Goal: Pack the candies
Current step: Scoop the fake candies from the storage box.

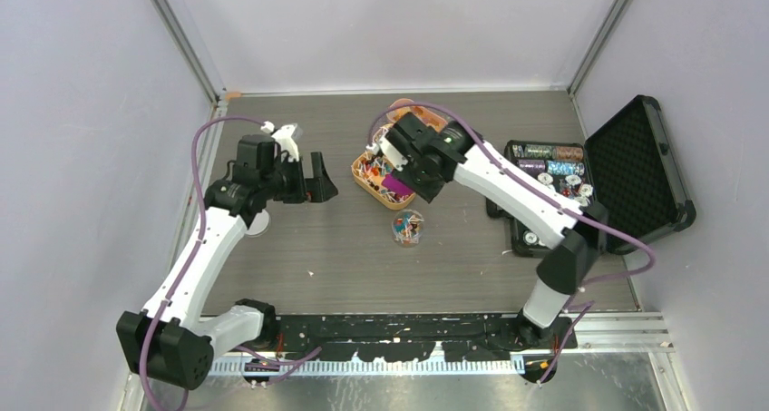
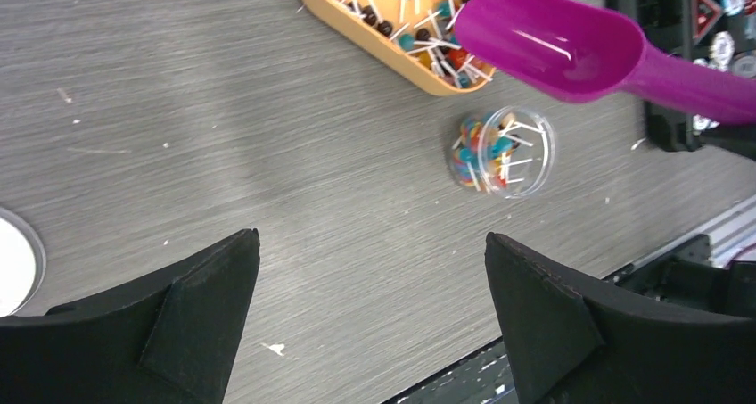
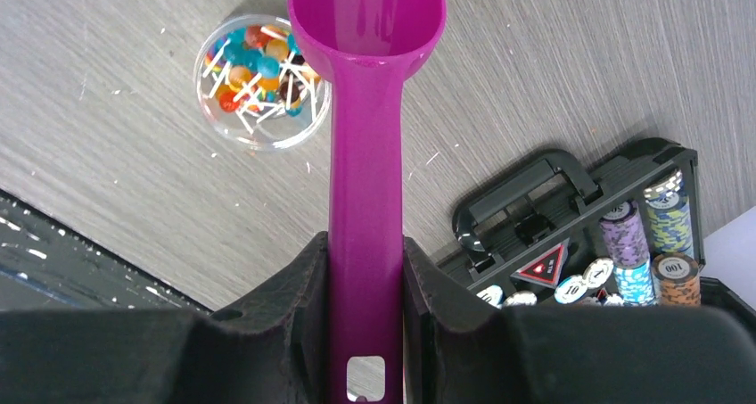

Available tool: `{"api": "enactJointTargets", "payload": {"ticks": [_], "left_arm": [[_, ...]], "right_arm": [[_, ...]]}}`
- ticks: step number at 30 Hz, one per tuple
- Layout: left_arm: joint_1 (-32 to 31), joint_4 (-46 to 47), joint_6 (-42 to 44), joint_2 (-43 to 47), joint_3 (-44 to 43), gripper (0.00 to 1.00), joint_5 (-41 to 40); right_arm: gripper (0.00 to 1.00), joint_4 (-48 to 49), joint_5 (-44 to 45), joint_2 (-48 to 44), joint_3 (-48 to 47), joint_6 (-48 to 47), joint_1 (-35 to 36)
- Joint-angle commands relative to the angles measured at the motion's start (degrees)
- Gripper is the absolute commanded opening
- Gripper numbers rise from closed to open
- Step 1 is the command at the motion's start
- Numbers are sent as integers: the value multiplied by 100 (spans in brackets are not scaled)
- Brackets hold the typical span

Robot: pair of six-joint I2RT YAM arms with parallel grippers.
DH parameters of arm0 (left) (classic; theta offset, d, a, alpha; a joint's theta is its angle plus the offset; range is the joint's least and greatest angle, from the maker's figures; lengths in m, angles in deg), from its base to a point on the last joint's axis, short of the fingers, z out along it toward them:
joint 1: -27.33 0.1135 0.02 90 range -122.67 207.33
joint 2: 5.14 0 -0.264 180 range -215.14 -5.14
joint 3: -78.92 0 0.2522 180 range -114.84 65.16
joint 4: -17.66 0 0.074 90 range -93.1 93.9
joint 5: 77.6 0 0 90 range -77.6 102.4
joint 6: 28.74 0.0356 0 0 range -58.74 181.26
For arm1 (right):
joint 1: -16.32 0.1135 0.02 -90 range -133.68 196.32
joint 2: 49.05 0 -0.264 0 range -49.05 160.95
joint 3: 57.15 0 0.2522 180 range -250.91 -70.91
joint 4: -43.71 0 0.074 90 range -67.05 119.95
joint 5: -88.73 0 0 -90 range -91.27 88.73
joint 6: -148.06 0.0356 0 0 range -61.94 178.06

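The candies [image 1: 370,169] are tiny mixed-colour sweets on white sticks, lying in an orange tray [image 1: 359,177] at the table's middle; they also show in the left wrist view [image 2: 406,16]. More candies fill a clear round cup [image 1: 408,228] just in front of the tray, which also shows in both wrist views [image 2: 501,152] [image 3: 261,78]. My right gripper [image 3: 365,243] is shut on the handle of a magenta scoop [image 3: 365,110]. The scoop's bowl [image 2: 553,43] looks empty and hangs over the tray's near end, beside the cup. My left gripper [image 2: 372,236] is open and empty, left of the tray.
An open black case [image 1: 635,157] with poker chips [image 1: 553,171] stands at the right; its handle shows in the right wrist view [image 3: 535,190]. A white round lid [image 1: 258,222] lies under the left arm and also shows in the left wrist view [image 2: 13,261].
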State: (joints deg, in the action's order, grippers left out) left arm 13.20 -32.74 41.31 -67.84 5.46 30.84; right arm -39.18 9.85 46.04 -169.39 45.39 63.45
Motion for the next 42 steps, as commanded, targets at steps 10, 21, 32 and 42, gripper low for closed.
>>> {"api": "enactJointTargets", "payload": {"ticks": [10, 21, 32, 42], "left_arm": [[46, -521, 521, 250, 66, 100, -722], [103, -461, 569, 328, 200, 100, -734], [102, -461, 597, 393, 257, 100, -746], [103, -487, 615, 391, 265, 100, -815]], "right_arm": [[1, -900, 656, 1801, -1856, 7, 24], [1, -1104, 977, 2745, -2518, -188, 2], [1, -714, 867, 2909, -2356, -205, -38], [0, 119, 741, 2419, -1249, -103, -72]]}}
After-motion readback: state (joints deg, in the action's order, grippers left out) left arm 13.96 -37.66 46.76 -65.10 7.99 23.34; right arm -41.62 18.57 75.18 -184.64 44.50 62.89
